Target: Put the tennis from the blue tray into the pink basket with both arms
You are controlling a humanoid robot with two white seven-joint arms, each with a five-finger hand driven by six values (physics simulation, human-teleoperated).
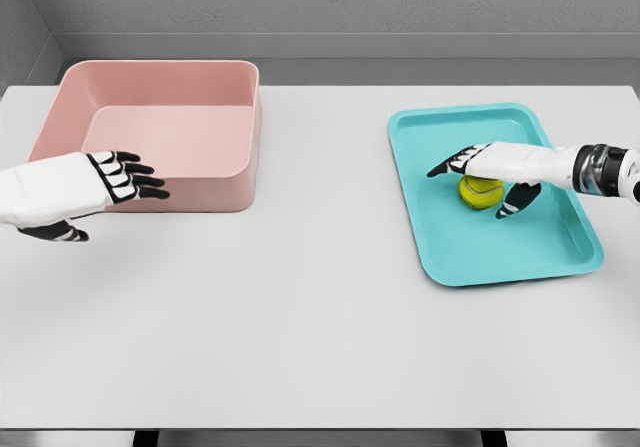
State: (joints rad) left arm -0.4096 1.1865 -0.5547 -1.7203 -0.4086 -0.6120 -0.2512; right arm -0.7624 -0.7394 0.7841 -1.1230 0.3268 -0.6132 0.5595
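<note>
The white and black left hand [90,189] hovers with fingers spread, holding nothing, just in front of the empty pink plastic basket [160,92]. The right hand [495,172] arches over the yellow-green tennis ball [480,191] in the flat blue-green tray [470,257], fingers extended, thumb beside it, not yet closed. Grasp, carry and drop remain. No writing is legible.

On the tabletop [300,307], the right robot hand [492,172] reaches over the tennis ball [478,193] in the blue tray [440,237]. The left robot hand [85,189] hovers, fingers extended, beside the pink basket [160,77].
</note>
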